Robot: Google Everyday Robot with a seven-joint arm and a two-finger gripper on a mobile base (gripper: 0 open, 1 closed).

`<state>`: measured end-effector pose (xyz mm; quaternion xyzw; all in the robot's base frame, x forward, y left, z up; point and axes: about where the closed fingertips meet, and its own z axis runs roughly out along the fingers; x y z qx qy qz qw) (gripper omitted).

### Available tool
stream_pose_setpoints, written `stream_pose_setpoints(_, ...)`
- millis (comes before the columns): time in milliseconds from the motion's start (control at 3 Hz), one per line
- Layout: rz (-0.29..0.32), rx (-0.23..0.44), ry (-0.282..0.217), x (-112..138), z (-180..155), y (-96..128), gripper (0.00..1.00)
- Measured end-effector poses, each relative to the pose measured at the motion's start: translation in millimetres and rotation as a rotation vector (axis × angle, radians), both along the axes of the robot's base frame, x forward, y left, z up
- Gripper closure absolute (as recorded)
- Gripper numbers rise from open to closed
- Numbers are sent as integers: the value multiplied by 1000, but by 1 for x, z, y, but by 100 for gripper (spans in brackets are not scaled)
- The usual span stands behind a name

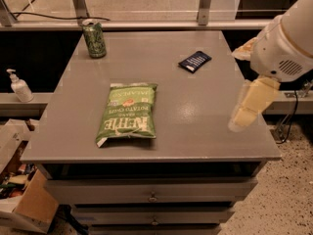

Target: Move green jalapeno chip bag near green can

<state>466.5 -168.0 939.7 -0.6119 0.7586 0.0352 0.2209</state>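
Find the bag lying flat on the table, left of centre and toward the near edge, long axis running near to far, well apart from the can standing upright at the far left corner. Bring the gripper, hanging empty off the table's right edge and well apart from the bag, across to a spot above the bag. Cannot judge its spread from here, so open fully before descending. Grasp across the bag's short width near the middle, or pinch a crimped end, guarding against slippery, crumpling foil. Squeeze lightly to spare the chips. Lift just clear, carry toward the far left, and set down just beside the can without touching, to avoid tipping it. Keep away from the navy packet at the far right. Ignore the pump bottle on the ledge off to the left. Read on the bag large white block letters, apparently "KETTLE", with a smaller line above, seemingly "POTATO CHIPS", and a word at the far end, probably "JALAPENO". Cannot read anything on the can or packet beyond pale marks.
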Motion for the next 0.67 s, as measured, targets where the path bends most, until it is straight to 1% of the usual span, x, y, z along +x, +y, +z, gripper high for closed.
stream_pose_setpoints(333,44,93,-19,21,-18,39,0)
stream_pose_setpoints(667,80,153,-20,34,-33,72,0)
